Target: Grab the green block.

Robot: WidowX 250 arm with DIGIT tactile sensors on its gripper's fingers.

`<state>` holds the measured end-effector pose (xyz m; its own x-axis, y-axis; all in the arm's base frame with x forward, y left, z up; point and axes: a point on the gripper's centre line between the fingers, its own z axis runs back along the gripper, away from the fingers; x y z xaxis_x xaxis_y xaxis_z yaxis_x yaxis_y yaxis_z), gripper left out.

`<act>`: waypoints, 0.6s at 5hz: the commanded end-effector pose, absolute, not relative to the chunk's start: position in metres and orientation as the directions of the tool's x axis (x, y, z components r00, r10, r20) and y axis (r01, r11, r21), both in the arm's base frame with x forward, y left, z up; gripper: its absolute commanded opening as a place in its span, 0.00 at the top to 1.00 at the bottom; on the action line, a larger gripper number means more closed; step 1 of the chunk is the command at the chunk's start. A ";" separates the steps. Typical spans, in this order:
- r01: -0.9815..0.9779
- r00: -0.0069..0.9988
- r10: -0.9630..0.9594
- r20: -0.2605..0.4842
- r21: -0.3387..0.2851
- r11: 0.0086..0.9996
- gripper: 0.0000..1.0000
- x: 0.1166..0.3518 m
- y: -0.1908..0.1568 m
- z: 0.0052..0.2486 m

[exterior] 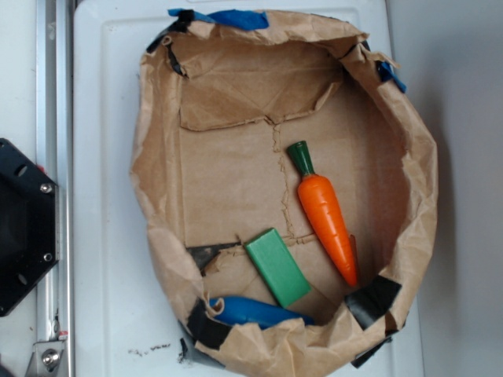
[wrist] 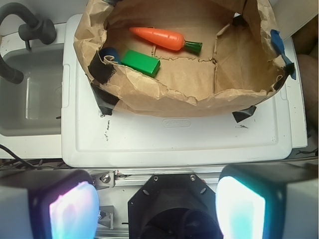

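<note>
Brown paper, crumpled and taped into a shallow bag [exterior: 161,157], holds the small flat green block [exterior: 277,266], lying between an orange toy carrot [exterior: 328,222] and a long blue rounded object [exterior: 255,311]. In the wrist view the gripper [wrist: 155,209] hangs well short of the bag, its fingers [wrist: 70,211] spread wide and empty.

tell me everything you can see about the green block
The green block is a small flat rectangular slab, plain medium green with smooth faces, plastic or painted wood by its look. It lies flat, at a slant, on the floor of the brown paper bag, between the blue object and the toy carrot, untouched by the gripper.
</note>
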<state>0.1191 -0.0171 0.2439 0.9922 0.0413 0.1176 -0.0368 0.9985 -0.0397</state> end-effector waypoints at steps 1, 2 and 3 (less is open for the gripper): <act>-0.037 0.992 0.041 0.118 -0.040 0.999 0.00 0.119 -0.017 0.244; 0.066 0.991 -0.057 0.124 -0.070 0.995 0.00 0.169 -0.025 0.238; 0.195 0.968 -0.179 0.178 -0.074 0.978 0.00 0.209 -0.024 0.233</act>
